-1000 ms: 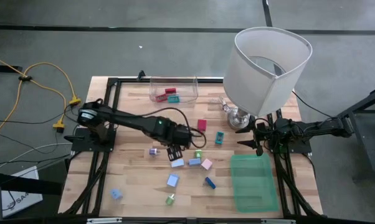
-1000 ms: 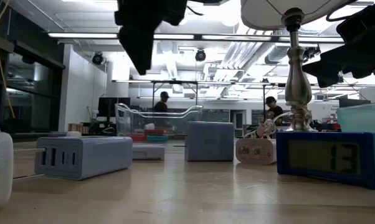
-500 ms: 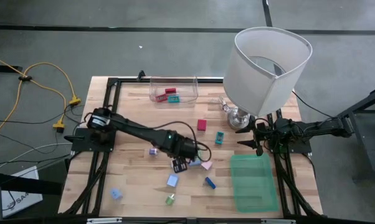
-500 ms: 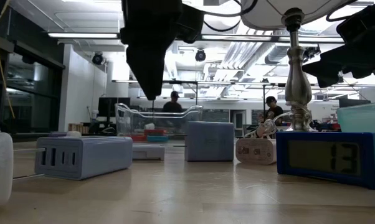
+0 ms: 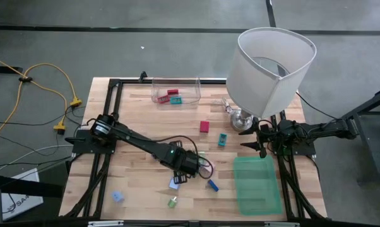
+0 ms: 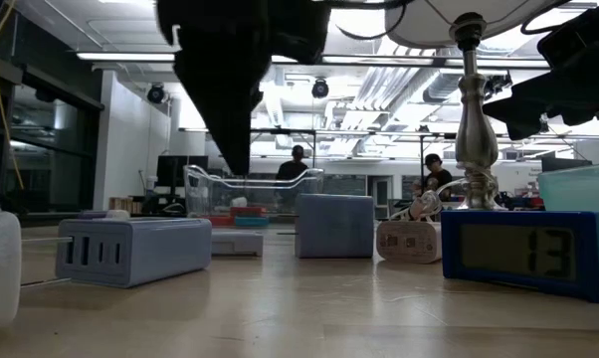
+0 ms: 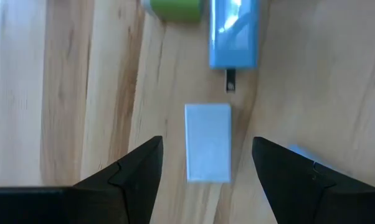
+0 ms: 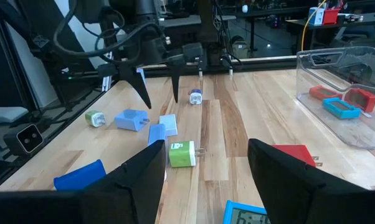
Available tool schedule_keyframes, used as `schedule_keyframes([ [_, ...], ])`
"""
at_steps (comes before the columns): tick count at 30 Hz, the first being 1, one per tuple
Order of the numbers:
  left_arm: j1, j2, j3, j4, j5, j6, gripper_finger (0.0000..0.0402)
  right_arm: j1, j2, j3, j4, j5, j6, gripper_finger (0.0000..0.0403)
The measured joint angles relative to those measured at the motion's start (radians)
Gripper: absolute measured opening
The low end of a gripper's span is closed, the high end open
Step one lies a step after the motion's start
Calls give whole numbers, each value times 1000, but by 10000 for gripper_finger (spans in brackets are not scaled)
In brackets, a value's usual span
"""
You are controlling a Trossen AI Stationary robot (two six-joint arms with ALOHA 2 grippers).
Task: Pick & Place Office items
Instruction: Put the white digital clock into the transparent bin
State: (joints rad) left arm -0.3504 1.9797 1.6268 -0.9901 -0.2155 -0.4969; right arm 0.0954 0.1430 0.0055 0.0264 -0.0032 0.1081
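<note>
Left wrist view: left gripper [image 7: 206,163], fingers apart, straddles 1 pale blue block [image 7: 207,142] at lower centre, nothing held. Right gripper [image 5: 261,140], right of centre, parted, idle. Risk: blue charger [image 7: 233,32] just beyond gets knocked if closure skews.

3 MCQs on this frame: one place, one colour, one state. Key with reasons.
1. The left gripper is:
A. parked at its base
B. above a light blue block
C. beyond the wooden top

2. The bin nearest the right gripper is:
A. green
B. red
C. purple

3. The left jaws are:
A. shut on the block
B. shut, empty
C. open, with the block loose between them

Key:
1. B, the high view shows it mid-table over the block.
2. A, the bin is translucent green.
3. C, the left wrist view shows gaps on both sides of the block.
</note>
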Motion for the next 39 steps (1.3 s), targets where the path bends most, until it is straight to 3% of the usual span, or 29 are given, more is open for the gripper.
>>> schedule_keyframes([
  [39,20,79,-31,63,9,-102,238,0,0,0,0,0,0,215],
])
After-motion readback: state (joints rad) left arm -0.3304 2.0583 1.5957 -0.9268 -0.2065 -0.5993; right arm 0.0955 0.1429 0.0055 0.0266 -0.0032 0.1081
